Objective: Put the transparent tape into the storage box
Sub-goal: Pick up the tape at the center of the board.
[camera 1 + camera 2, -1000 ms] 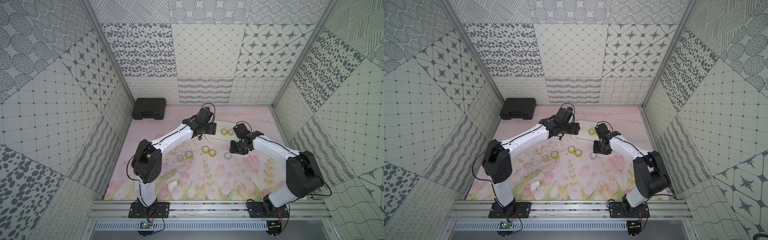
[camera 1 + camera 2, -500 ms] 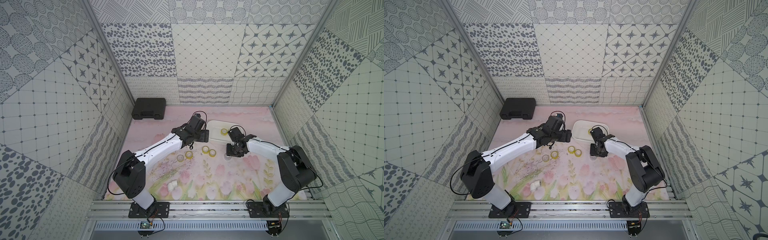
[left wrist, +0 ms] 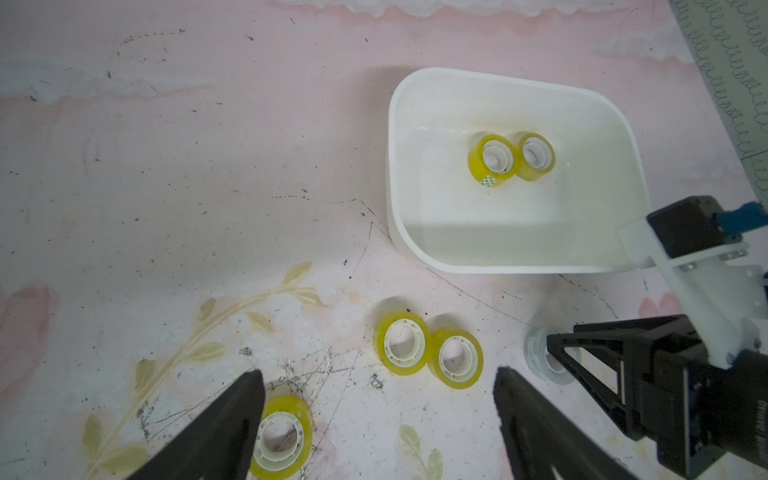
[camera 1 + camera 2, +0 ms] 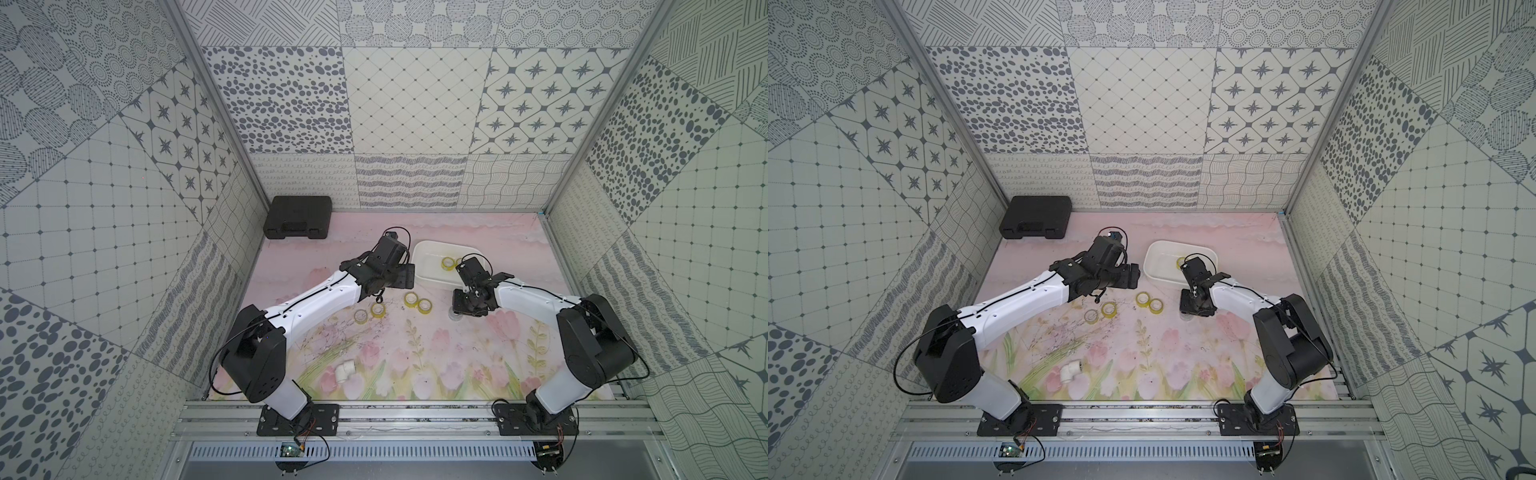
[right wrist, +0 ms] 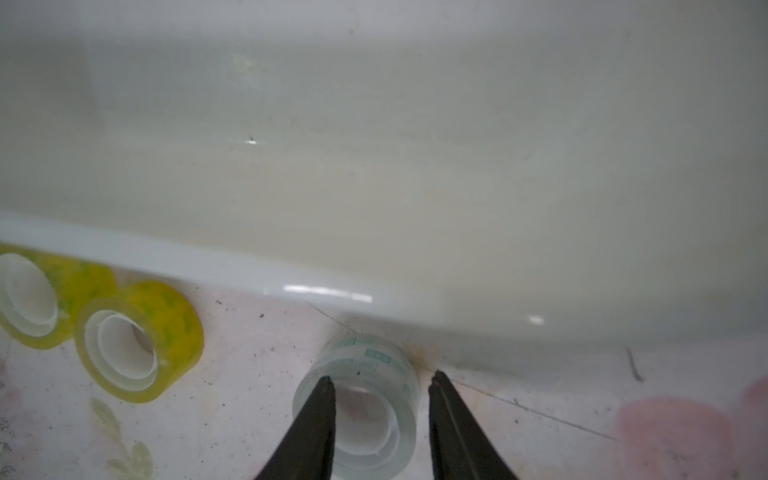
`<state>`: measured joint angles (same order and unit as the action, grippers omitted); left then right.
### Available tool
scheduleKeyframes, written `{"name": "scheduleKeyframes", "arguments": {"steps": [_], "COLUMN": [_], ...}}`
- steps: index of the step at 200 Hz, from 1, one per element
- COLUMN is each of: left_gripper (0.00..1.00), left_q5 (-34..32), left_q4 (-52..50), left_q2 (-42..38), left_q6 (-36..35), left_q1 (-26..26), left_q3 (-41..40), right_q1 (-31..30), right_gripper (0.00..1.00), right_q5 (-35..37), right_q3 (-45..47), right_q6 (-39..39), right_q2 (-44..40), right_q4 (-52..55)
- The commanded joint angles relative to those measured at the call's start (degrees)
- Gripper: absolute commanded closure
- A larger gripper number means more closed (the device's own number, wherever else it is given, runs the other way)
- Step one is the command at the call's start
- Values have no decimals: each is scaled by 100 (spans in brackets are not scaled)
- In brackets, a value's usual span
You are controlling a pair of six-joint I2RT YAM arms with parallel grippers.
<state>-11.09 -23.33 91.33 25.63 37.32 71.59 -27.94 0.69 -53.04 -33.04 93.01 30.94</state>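
The white storage box sits at the back of the mat with two yellowish rolls of transparent tape inside. Several more yellowish rolls lie on the mat in front of it. A greyish-white roll lies just outside the box's near wall. My right gripper is low over that roll, jaws narrowly apart, one finger over its left wall and one outside its right. My left gripper hangs wide open and empty above the yellowish rolls.
A black moulded case lies in the back left corner. A white pipe elbow rests near the front left of the mat. Patterned walls close in three sides. The two grippers are about one box width apart.
My left arm has drawn back from over the box to above the mat's rolls, jaws a little wider. My right gripper has come down over the greyish-white roll, jaws narrowing.
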Motion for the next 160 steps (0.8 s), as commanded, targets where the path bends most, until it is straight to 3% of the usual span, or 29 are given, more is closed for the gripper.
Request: {"name": "scheduleKeyframes", "arguments": {"steps": [1, 59, 107, 125, 160], "left_gripper": [8, 8, 8, 8, 5], "left_q5": [-95, -57, -196, -241, -398], "left_q4": [250, 336, 415, 442, 408], "left_q2": [-54, -35, -235, -274, -371], "left_q6": [73, 92, 4, -16, -53], "left_q1": [-16, -17, -15, -17, -17], "left_q3": [-65, -110, -291, -350, -422], "right_q1": [-58, -111, -216, -233, -354], "right_gripper": [61, 63, 85, 100, 100], "right_q5": [114, 194, 226, 230, 332], "right_q3": [339, 430, 232, 205, -144], "right_q6": [-140, -226, -238, -229, -130], "right_q2": [-129, -73, 16, -129, -494], "right_q4": [113, -11, 23, 157, 689]}}
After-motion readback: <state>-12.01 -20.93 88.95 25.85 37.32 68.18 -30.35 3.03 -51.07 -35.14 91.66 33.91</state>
